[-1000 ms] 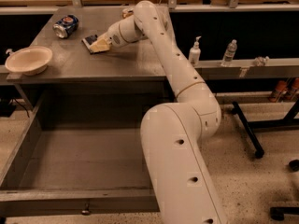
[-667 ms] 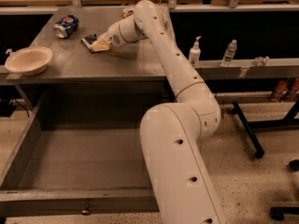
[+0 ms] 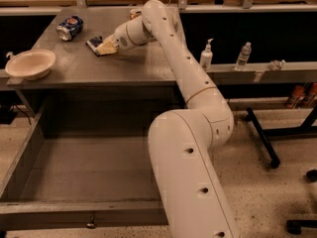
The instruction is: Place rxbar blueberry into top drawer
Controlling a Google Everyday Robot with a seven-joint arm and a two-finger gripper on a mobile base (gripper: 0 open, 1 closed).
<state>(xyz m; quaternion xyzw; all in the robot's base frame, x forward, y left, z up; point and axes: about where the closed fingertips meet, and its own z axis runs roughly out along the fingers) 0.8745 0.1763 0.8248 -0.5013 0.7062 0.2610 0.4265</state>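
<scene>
Gripper (image 3: 106, 47) at rxbar blueberry (image 3: 94, 42) on counter (image 3: 124, 66), jaws' state cannot tell; centre the grip squarely before lifting toward open top drawer (image 3: 79, 213).

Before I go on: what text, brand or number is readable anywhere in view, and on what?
No text is readable.
The rxbar blueberry, at the claw on the desk: white marks, unreadable.
The blue can: logo unreadable.
The pump bottle and water bottle: labels too small.
</scene>
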